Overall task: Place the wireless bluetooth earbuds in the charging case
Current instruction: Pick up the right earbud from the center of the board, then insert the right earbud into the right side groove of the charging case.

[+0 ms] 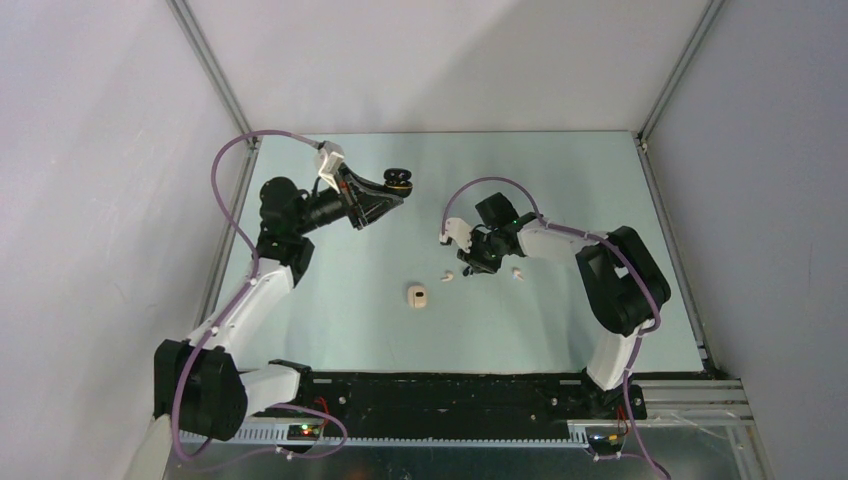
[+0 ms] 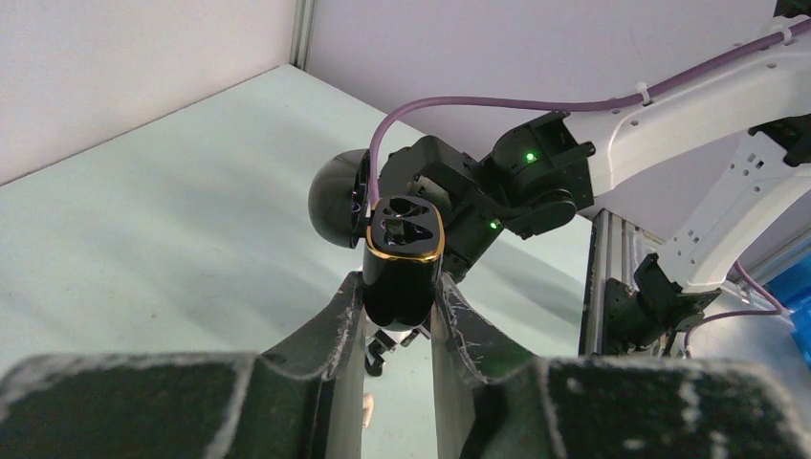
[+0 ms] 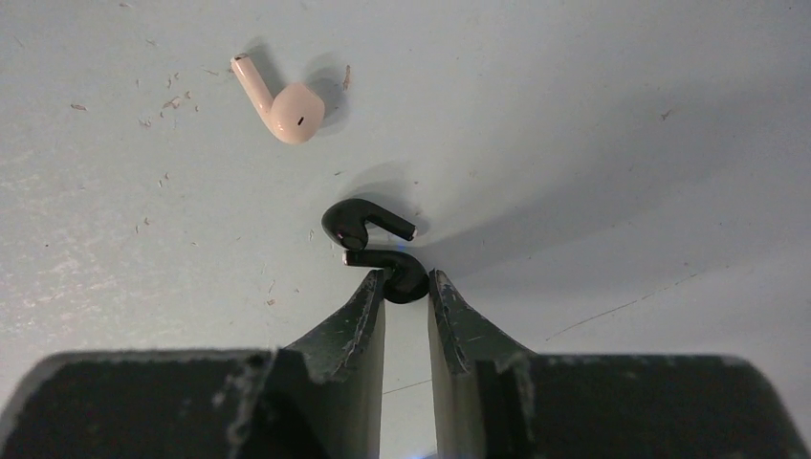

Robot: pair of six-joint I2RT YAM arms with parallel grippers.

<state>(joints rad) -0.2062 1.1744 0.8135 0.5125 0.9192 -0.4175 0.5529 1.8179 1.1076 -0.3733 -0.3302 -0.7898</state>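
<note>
1. Left claw (image 2: 400, 298): raised above the far left of the desk (image 1: 560, 180), fingers pressed onto the sides of the black charging case (image 2: 404, 273), which it holds upright.
2. Black charging case: glossy with a gold rim. Its domed lid is swung open to one side and two moulded wells face up. It is held in the air, well apart from the earbuds.
3. Cream charging case (image 1: 418, 296): lying on the desk between the two arms, nearer the bases than the earbuds. It is too small to tell whether the lid is open.
4. Cream earbud, left (image 1: 448, 276): on the desk just beside the right claw (image 3: 406, 287).
5. Right claw: lowered to the desk at centre, fingers nearly together and pinching the bulb of the first black earbud (image 3: 400, 275).
6. Second black earbud (image 3: 363, 222): lying on the desk just beyond the first, the two touching or nearly so.
7. Cream earbud, right (image 1: 518, 272): on the desk, on the other side of the right claw.
</note>
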